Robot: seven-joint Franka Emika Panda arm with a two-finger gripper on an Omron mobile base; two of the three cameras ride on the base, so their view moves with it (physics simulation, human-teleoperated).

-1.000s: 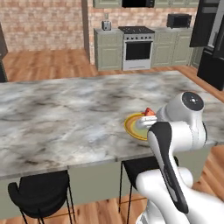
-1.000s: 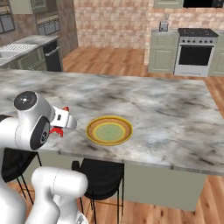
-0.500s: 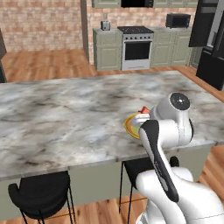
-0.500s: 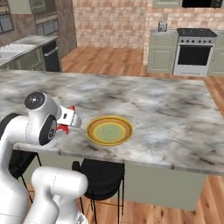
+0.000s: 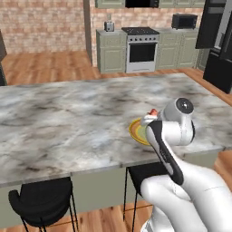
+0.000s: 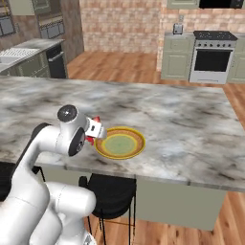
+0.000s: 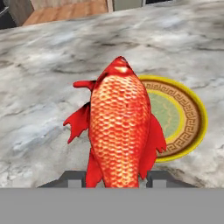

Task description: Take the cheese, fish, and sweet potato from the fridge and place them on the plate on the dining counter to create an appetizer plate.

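Observation:
My gripper (image 7: 114, 177) is shut on the fish (image 7: 119, 131), a bright red-orange scaly shape that stands up between the fingers in the hand view. Beyond the fish lies the plate (image 7: 183, 114), yellow-rimmed with an olive centre, bare on the marble dining counter (image 7: 43, 87). In the right base view the fish (image 6: 94, 126) pokes out of the hand just left of the plate (image 6: 119, 142). From the left base camera the fish (image 5: 153, 112) peeks over the arm's wrist, near the plate (image 5: 137, 130). The cheese and sweet potato are out of view.
Black stools (image 5: 43, 204) (image 6: 111, 191) stand under the counter's near edge. A stove (image 5: 141, 49) and green cabinets (image 6: 176, 56) line the far wall. A black appliance (image 5: 217, 41) stands at the back right.
The hand with the fish has moved along the counter's near edge toward the plate and now sits at its rim.

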